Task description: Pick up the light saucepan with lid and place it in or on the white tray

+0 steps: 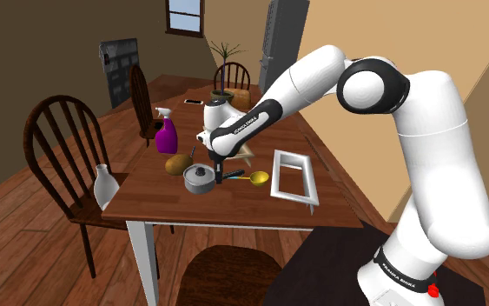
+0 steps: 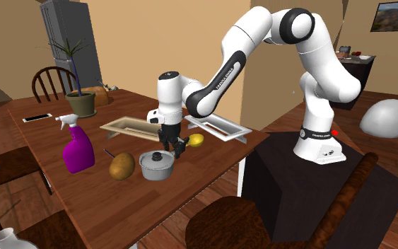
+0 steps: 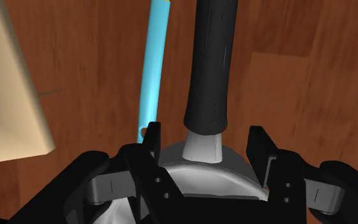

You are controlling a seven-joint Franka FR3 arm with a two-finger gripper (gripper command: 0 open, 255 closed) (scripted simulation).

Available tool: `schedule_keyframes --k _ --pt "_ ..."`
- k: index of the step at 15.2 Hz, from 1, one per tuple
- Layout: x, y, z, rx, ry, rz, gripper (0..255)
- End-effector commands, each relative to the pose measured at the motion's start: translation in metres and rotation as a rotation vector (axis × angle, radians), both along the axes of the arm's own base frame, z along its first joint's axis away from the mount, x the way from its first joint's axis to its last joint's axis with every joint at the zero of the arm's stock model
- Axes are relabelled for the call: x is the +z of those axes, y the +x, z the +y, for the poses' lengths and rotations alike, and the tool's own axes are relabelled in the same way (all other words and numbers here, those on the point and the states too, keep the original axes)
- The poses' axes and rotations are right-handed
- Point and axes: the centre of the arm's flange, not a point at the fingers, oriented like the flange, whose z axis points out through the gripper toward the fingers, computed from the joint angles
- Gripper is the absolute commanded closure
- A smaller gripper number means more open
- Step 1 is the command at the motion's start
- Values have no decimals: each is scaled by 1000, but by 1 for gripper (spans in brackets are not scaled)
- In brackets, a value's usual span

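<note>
The light grey saucepan with lid (image 1: 199,179) (image 2: 155,165) stands on the wooden table near its front edge, its black handle (image 3: 210,63) pointing towards the white tray (image 1: 278,174) (image 2: 234,133). My gripper (image 1: 220,169) (image 2: 170,147) (image 3: 204,137) hangs low over the spot where the handle joins the pan (image 3: 203,165). It is open, one finger on each side of the handle's neck and neither touching it. The tray lies flat a short way beyond the handle's tip, towards the arm's stand.
A yellow scoop (image 1: 258,177) (image 2: 196,139) with a light blue handle (image 3: 153,70) lies beside the pan handle. A beige tray (image 2: 130,128) (image 3: 6,95), a potato (image 1: 178,164), a purple spray bottle (image 1: 166,135) and a potted plant (image 2: 80,102) share the table. Chairs surround it.
</note>
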Motion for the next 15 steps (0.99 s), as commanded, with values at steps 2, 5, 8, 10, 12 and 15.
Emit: schedule_keyframes --k 2,5,8,10,12,15 --pt "0 0 0 0 0 0 255" --pt "0 0 0 0 0 0 255" --pt "0 0 0 0 0 0 255" --pt "5 0 0 0 0 0 255" --pt "16 0 0 0 0 0 255" --pt "32 0 0 0 0 0 255"
